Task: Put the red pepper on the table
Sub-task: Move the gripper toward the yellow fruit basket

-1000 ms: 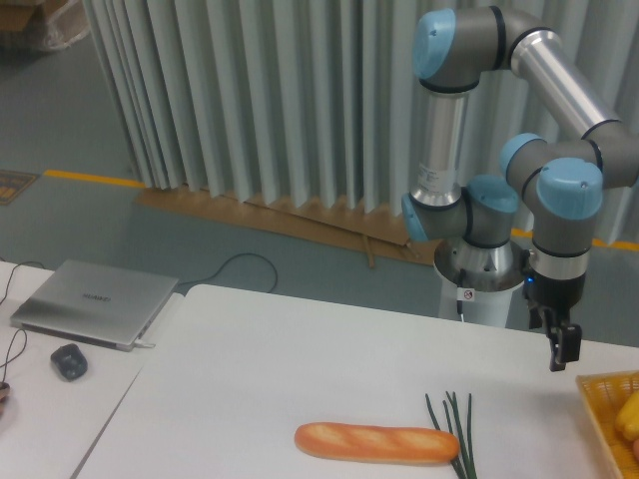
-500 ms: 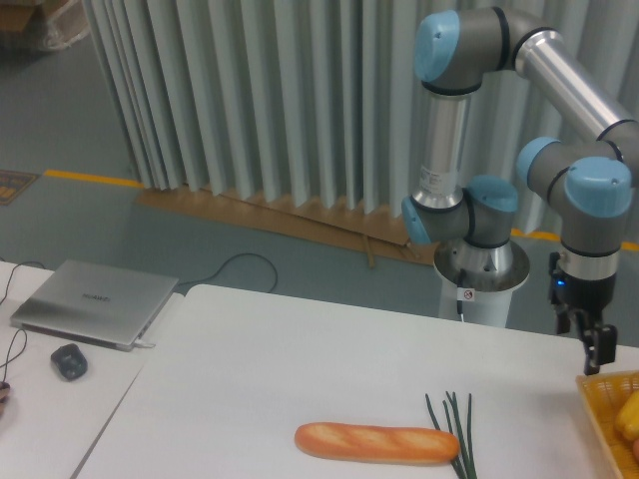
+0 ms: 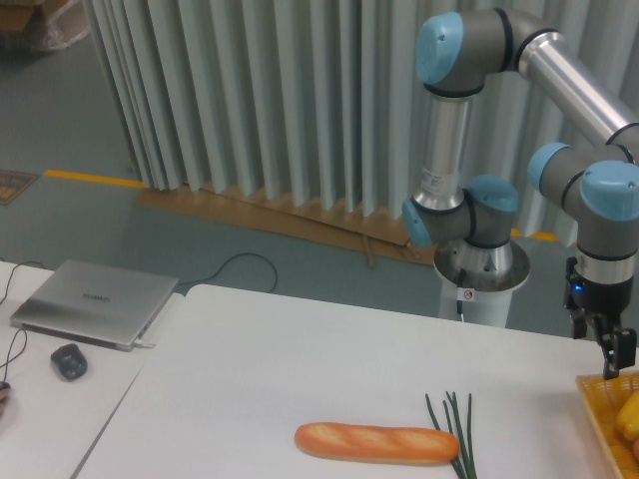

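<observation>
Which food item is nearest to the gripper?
The yellow produce in the basket, just below the gripper. The baguette and green stalks lie farther left on the table.

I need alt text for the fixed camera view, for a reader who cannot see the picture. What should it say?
A robot arm's gripper hangs above a wicker basket holding yellow produce at the right edge of a white table. A baguette lies on the table beside green chives. A closed laptop and a mouse sit on a separate desk at left.
</observation>
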`<act>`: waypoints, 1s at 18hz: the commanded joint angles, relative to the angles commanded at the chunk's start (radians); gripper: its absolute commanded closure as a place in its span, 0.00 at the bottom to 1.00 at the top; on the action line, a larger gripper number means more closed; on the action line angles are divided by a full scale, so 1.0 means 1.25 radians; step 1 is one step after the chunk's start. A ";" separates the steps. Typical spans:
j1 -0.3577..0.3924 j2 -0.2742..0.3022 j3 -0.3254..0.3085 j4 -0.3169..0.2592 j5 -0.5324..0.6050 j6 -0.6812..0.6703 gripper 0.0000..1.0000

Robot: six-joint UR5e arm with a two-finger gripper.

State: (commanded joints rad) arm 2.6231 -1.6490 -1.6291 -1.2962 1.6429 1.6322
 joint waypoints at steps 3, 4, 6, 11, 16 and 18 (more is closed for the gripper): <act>-0.001 -0.009 -0.010 0.051 0.009 -0.004 0.00; 0.001 -0.007 -0.013 0.056 0.007 -0.002 0.00; 0.002 -0.007 -0.012 0.056 0.007 -0.001 0.00; 0.032 -0.010 0.002 0.053 0.005 0.010 0.00; 0.065 -0.023 0.013 0.054 0.002 0.010 0.00; 0.072 -0.034 0.023 0.054 0.004 0.022 0.00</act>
State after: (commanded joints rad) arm 2.7136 -1.6919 -1.6000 -1.2287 1.6475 1.6597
